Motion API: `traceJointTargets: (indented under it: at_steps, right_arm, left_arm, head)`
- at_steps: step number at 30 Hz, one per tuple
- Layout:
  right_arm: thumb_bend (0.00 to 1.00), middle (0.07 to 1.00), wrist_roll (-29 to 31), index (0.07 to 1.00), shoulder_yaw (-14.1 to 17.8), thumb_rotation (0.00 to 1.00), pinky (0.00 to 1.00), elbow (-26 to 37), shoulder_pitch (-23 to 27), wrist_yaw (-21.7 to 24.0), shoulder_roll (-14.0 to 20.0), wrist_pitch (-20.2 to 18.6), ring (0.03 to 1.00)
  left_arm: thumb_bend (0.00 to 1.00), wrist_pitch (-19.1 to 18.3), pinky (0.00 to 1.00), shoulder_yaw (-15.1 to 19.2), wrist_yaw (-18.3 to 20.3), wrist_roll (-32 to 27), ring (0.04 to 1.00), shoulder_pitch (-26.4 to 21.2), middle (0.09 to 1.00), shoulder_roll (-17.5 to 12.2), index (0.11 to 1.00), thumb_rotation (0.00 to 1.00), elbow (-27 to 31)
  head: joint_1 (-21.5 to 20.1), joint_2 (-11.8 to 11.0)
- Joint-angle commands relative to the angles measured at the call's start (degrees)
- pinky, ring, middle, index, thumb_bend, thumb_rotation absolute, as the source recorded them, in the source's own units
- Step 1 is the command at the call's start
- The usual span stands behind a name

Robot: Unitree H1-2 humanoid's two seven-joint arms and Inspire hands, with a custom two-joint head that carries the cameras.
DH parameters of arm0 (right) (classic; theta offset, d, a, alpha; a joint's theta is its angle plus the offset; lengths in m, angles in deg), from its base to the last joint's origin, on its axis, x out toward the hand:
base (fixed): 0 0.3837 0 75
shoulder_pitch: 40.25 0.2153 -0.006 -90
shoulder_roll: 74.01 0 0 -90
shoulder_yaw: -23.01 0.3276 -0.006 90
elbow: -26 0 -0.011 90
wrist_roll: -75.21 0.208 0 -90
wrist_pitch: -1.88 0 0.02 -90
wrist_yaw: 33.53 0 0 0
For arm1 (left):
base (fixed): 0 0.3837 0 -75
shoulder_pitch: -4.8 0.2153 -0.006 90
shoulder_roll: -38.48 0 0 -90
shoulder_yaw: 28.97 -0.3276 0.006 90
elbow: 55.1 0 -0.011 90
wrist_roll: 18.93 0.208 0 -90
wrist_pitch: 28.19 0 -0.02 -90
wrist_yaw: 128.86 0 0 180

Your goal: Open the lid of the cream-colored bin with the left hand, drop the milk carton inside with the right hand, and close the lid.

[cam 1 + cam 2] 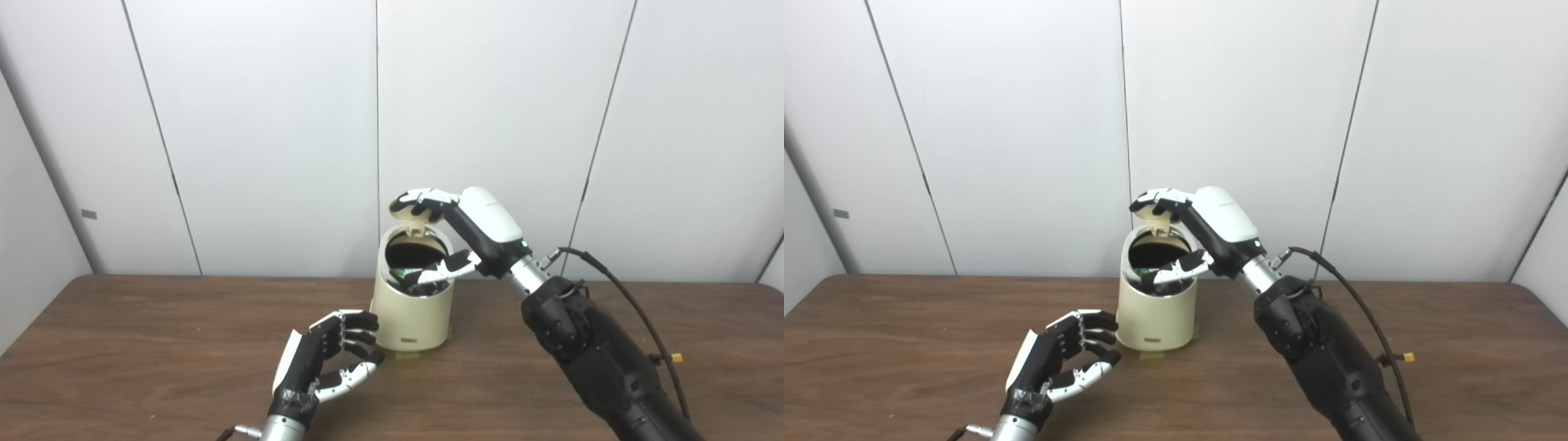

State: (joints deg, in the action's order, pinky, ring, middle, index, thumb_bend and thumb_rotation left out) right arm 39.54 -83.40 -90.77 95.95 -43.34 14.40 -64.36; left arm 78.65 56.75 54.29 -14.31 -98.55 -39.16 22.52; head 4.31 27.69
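Note:
The cream-colored bin stands on the brown table near its middle. Its lid is tipped up at the back and the mouth is open. A bit of green and white, the milk carton, shows inside the bin. My right hand is above the bin with spread fingers; its fingertips rest on the top edge of the raised lid and its thumb reaches across the mouth. It holds nothing. My left hand is low in front-left of the bin, fingers half curled, empty, not touching it.
White wall panels rise right behind the table. A black cable loops off my right forearm, with a small yellow connector on the arm's right side. Yellow tape shows at the bin's foot.

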Motion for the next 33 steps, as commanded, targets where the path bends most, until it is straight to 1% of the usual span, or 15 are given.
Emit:
traceJointTargets:
  at_steps: [1,3,6,7,9,11,14,17,18,20,22,23,26,30,33]
  right_arm:
    - [0.65,0.733,1.29,0.675,0.83,0.2,0.6,2.24,2.98,-3.57,0.74,2.76,0.707]
    - [0.65,0.689,2.94,0.646,-0.2,0.16,0.53,2.55,2.99,-5.19,1.2,3.13,0.646]
    - [0.65,0.658,6.2,0.641,-0.95,0.15,0.47,4.97,1.69,-6.09,1.88,3.16,0.59]
    - [0.64,0.642,7.9,0.64,-0.28,0.16,0.44,6.38,0.64,-5.31,1.74,3.16,0.552]
    - [0.63,0.619,14.44,0.638,1.68,0.14,0.38,9.87,-2.33,-1.97,0.85,2.92,0.491]
    - [0.61,0.601,19.35,0.633,3.68,0.12,0.33,13.86,-5.89,0.52,-0.24,0.97,0.437]
    - [0.61,0.614,23.88,0.658,6.27,0.18,0.34,18.96,-10.58,3.4,-1.36,-2.75,0.471]
    - [0.59,0.698,29.45,0.733,8.6,0.27,0.4,25.6,-16.49,7.28,-1.04,-7.02,0.535]
    - [0.59,0.714,31.09,0.746,9.25,0.28,0.42,26.76,-17.85,8.27,-1.1,-7.86,0.549]
    - [0.63,0.759,33.18,0.777,10.53,0.34,0.46,27.68,-20.62,9.52,-1.28,-9.23,0.611]
    - [0.67,0.809,33.97,0.819,11.55,0.38,0.53,27.92,-23.57,10.52,-1.16,-10.18,0.684]
    - [0.66,0.837,34.42,0.846,11.94,0.37,0.58,27.9,-24.96,11.18,-0.95,-10.35,0.721]
    - [0.66,0.892,35.38,0.884,12.68,0.35,0.64,26.42,-27.22,12.5,-0.79,-8.73,0.781]
    - [0.67,0.897,36.6,0.88,13.69,0.35,0.66,21.55,-28.38,13.26,-1.47,-3.98,0.798]
    - [0.68,0.891,37.08,0.88,14.71,0.36,0.68,19.1,-28.91,13.05,-2.45,-2.07,0.799]
  left_arm:
    - [0.54,1.78,0.53,-0.25,-0.12,0.17,0.61,0.31,0.664,0.08,0.649,0.0,-2.3]
    - [0.54,1.67,0.53,-0.22,-0.3,0.27,0.613,0.24,0.665,0.21,0.647,0.0,-2.4]
    - [0.54,1.96,0.53,-0.13,-0.49,0.25,0.613,0.13,0.666,0.41,0.646,0.0,-2.5]
    - [0.54,2.22,0.52,-0.09,-0.39,0.05,0.613,0.08,0.667,0.41,0.648,0.0,-2.62]
    - [0.54,2.38,0.53,-0.03,-0.38,0.02,0.614,0.04,0.669,0.39,0.651,0.0,-2.57]
    - [0.54,2.08,0.53,0.05,-0.53,0.16,0.611,0.08,0.668,0.41,0.655,0.0,-2.25]
    - [0.55,1.29,0.52,0.29,-0.45,-0.22,0.609,0.16,0.669,0.46,0.658,0.0,-1.81]
    - [0.54,1.44,0.52,0.42,-0.24,-0.48,0.613,0.1,0.673,0.25,0.663,0.0,-1.88]
    - [0.54,1.64,0.52,0.48,-0.17,-0.62,0.614,0.03,0.674,0.18,0.664,0.0,-2.05]
    - [0.54,2.17,0.52,0.52,-0.31,-0.28,0.61,-0.07,0.672,-0.01,0.666,0.0,-2.21]
    - [0.54,2.53,0.51,0.56,-0.58,0.3,0.602,-0.11,0.671,-0.27,0.668,0.0,-2.16]
    - [0.54,2.42,0.51,0.57,-0.78,0.75,0.598,-0.09,0.67,-0.38,0.67,0.0,-1.92]
    - [0.55,2.04,0.53,0.78,-1.12,1.16,0.618,0.08,0.681,-0.53,0.683,0.0,-1.11]
    - [0.56,3.15,0.55,1.35,-1.36,0.94,0.642,-0.07,0.703,-0.98,0.709,0.05,-0.62]
    - [0.58,2.52,0.58,2.11,-1.39,0.7,0.672,-0.47,0.741,-1.62,0.754,0.05,0.65]
  head:
    - [0.05,-0.11]
    - [0.07,-0.24]
    - [0.22,-0.45]
    - [0.28,-0.49]
    - [0.32,-0.54]
    - [0.34,-0.56]
    - [0.35,-0.51]
    - [0.29,-0.49]
    - [0.27,-0.52]
    - [0.31,-0.64]
    - [0.34,-0.72]
    - [0.31,-0.75]
    - [0.37,-0.99]
    - [0.41,-2.4]
    - [1.06,-3.11]
